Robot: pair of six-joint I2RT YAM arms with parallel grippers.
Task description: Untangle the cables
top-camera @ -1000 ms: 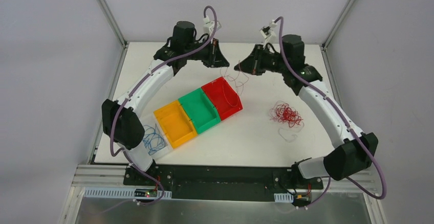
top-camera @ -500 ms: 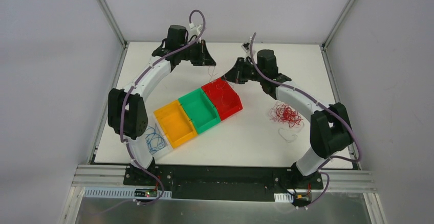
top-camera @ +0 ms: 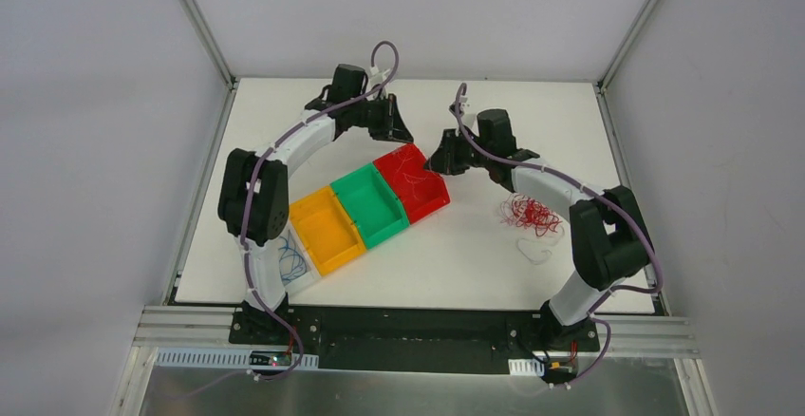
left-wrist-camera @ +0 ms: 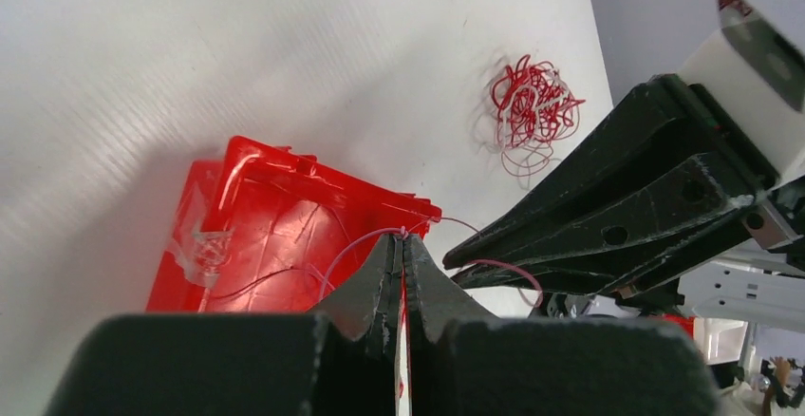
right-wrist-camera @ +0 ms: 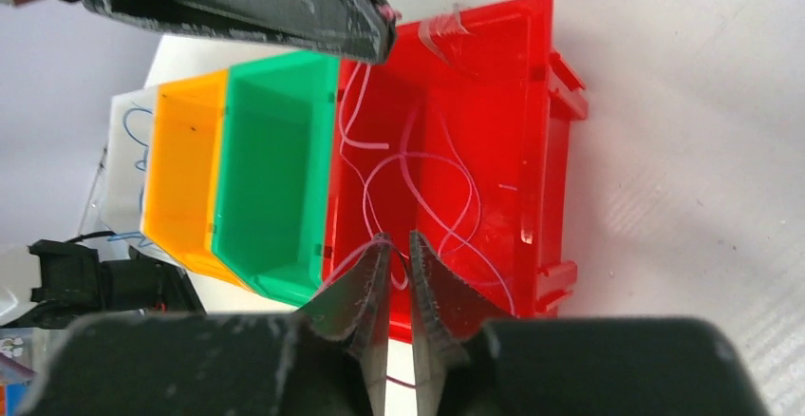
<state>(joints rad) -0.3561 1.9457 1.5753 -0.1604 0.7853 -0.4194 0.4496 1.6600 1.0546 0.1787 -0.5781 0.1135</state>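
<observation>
Left jaws: clenched on a hair-fine pale red wire (left-wrist-camera: 332,255), pinched at the very tip of the left gripper (left-wrist-camera: 401,245), by the rim of the red plastic bin (left-wrist-camera: 256,164).
Right jaws: narrowly parted, the right gripper (right-wrist-camera: 399,245) poised over the red plastic bin.
Wire in bin: pale loops curl across the red floor.
Row of bins: green plastic bin (right-wrist-camera: 275,150) touches the red one, orange plastic bin (right-wrist-camera: 176,179) next.
Clear tray (top-camera: 306,283): holds a blue curly wire (top-camera: 292,264).
Tangle of bright red wires (top-camera: 530,214): on the white table (top-camera: 475,255), well apart from the bins, right of them.
</observation>
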